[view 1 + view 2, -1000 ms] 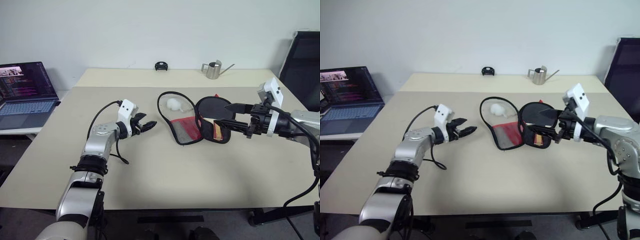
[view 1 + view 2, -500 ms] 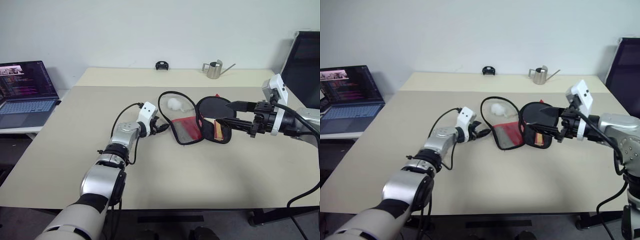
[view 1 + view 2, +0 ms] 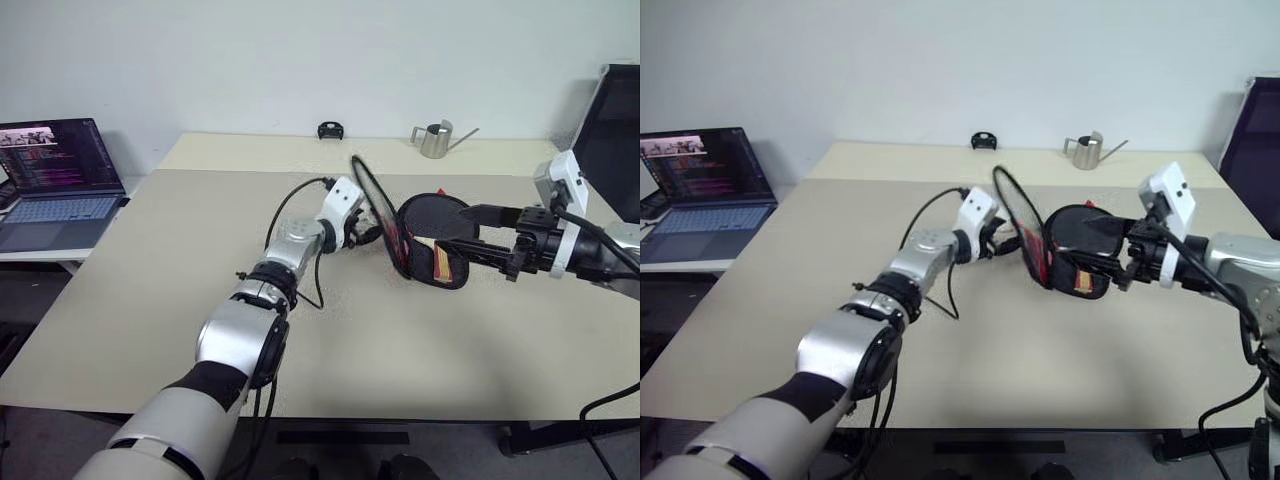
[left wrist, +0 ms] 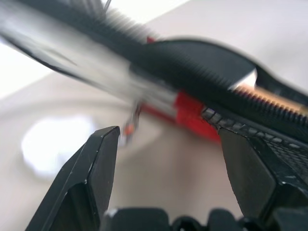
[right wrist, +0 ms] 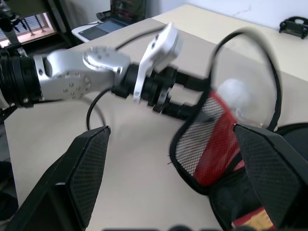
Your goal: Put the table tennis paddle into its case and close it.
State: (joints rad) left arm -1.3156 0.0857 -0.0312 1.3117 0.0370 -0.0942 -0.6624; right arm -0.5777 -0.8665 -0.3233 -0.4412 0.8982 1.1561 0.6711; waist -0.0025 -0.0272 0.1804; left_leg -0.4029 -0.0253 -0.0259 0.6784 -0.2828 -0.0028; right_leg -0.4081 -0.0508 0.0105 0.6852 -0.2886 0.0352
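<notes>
Left jaws [image 3: 372, 232] parted, at outer side of raised lid flap of case [image 3: 385, 228] near its rim; whether pads actually touch fabric, cannot tell. Right jaws [image 3: 478, 232] spread wide, empty, hovering level over paddle [image 3: 432, 222]. Paddle lies in lower half of case on counter [image 3: 150, 300], striped handle [image 3: 440, 262] poking toward robot. Flap stands near upright, hinged beside paddle. Advice: swing flap over paddle smoothly, keep rim edges aligned, clear right jaws aside before flap lands, then find zip.

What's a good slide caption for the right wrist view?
Left gripper lifts the case flap, its mesh pocket tilted up, between the right gripper's open fingers.
</notes>
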